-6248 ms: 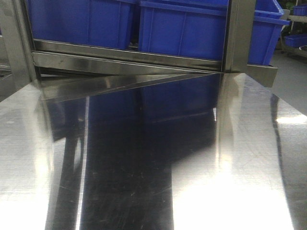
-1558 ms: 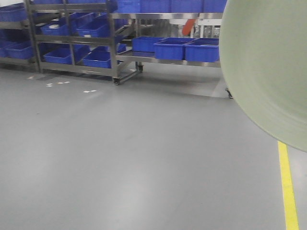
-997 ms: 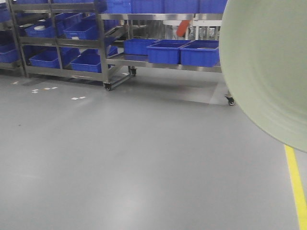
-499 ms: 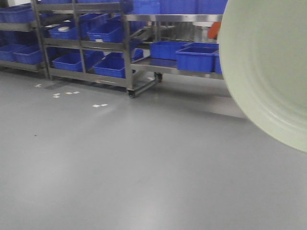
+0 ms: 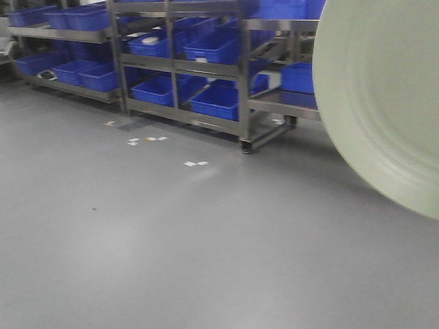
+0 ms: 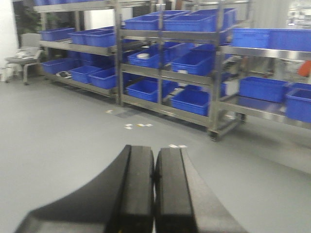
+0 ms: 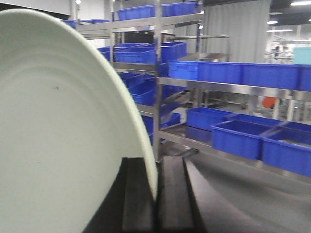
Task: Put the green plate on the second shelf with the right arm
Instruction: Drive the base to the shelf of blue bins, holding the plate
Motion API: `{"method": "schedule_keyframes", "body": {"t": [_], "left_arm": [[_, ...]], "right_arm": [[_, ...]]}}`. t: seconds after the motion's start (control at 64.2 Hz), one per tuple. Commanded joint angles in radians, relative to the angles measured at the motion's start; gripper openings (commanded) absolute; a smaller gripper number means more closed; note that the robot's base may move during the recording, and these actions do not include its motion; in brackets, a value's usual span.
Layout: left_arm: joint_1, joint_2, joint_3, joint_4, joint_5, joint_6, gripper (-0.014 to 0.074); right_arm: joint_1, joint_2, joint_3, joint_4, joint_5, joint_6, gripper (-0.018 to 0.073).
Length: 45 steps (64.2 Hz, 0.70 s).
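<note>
The green plate is pale mint, glossy, with faint rings, and fills the right side of the front view, held up on edge above the floor. In the right wrist view it covers the left half. My right gripper is shut on its rim, one black finger on each face. My left gripper is shut and empty, its fingers pressed together over the grey floor. Neither gripper shows in the front view.
Steel wheeled shelf racks with several blue bins stand across the back; they also show in the left wrist view. A lower shelf with blue bins lies right. Grey floor with paper scraps lies ahead.
The view has swung left: the racks have shifted right and grown nearer, and the yellow floor line has left the view. The plate stays fixed at the right.
</note>
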Motion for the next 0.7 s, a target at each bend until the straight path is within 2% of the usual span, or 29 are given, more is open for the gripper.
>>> {"method": "schedule_keyframes", "body": {"t": [0.0,0.686], "left_arm": [[-0.002,-0.003,0.042,-0.005,-0.082,-0.006,0.0130],[-0.002,-0.003,0.042,-0.005,-0.082,-0.006,0.0130]], "right_arm": [[-0.001,0.010,-0.027,0.007,-0.109,0.003,0.0054],[-0.001,0.010,-0.027,0.007,-0.109,0.003,0.0054]]}}
